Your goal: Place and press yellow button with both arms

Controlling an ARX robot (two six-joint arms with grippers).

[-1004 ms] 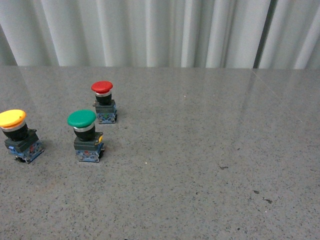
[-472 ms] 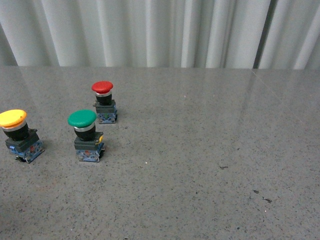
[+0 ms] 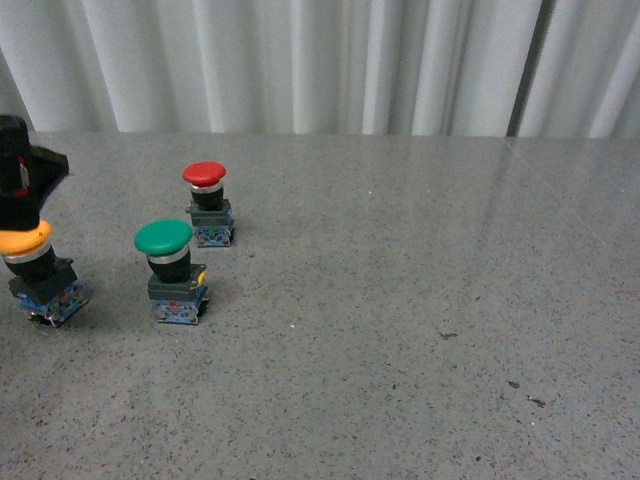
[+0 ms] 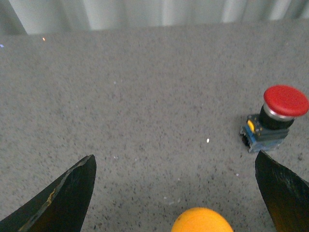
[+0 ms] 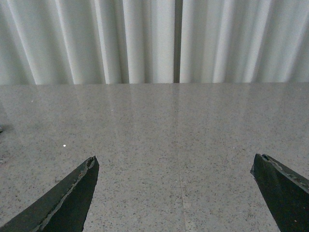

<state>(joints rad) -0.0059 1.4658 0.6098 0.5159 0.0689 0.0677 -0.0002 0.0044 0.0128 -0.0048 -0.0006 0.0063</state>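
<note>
At the far left of the surface (image 3: 400, 300), my left end effector (image 3: 18, 200) is now coming down over the yellow button (image 3: 30, 246), spread wide, so I am getting ready to grab it; my right end effector (image 5: 174, 159) is waiting, spread too

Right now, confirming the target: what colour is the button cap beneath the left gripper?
Yellow mushroom cap; front view.

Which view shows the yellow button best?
The front view: the yellow button shows cap rim, collar and base. The left wrist view catches only its cap top; the right wrist view shows none of it.
</note>
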